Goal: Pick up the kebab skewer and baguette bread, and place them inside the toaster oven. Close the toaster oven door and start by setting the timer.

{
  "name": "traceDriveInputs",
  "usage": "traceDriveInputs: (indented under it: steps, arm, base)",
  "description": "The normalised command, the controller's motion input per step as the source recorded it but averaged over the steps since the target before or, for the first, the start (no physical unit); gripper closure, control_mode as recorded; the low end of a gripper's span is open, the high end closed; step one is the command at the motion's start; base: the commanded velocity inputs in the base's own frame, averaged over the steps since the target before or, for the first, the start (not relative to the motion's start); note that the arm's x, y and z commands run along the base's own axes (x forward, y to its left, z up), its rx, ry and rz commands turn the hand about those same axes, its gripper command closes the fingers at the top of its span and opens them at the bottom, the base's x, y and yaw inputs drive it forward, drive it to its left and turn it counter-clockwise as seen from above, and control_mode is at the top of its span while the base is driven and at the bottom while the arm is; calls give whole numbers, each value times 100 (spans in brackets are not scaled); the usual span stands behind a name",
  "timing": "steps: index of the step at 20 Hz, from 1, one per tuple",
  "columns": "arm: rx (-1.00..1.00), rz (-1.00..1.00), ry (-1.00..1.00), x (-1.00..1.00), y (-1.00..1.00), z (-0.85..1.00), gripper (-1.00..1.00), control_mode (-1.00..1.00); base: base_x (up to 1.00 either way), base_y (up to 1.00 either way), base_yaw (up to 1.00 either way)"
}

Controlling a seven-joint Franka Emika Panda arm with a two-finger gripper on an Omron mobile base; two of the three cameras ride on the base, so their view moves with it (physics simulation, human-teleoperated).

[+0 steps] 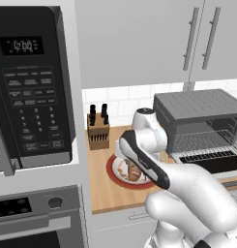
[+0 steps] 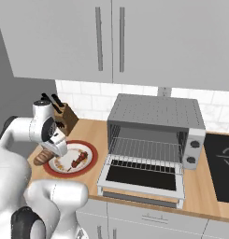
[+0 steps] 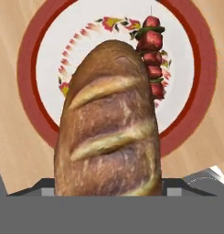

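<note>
Wooden counter (image 2: 207, 196) under grey cabinets (image 2: 134, 37), white-tiled backsplash (image 2: 88, 100).

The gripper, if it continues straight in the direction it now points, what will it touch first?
Most likely the red-rimmed plate: in the hand view it lies directly ahead of the gripper, below the held baguette bread, with the kebab skewer on it. Depth is unclear.

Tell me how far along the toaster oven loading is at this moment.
Early. Done: only the toaster oven door is down, and the rack inside the toaster oven is bare. In hand: the gripper holds the baguette bread, which looms close in the hand view; it is raised above the plate. The kebab skewer lies on the red-rimmed plate. Left: load both, close the door, set the timer.
</note>
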Motion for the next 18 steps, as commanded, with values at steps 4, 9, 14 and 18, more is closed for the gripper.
traceDriveInputs:
  steps: [4, 9, 14, 18]
  arm:
    - [5, -19, -1, -23, -61, 54, 100, -100]
    - [4, -21, -3, -23, -46, 48, 100, -100]
    - [4, -25, -5, -26, -49, 50, 100, -100]
    - [6, -29, -3, -32, -54, 58, 100, -100]
  base:
    - [0, 0, 0]
    - [0, 0, 0]
    - [0, 0, 0]
    - [0, 0, 0]
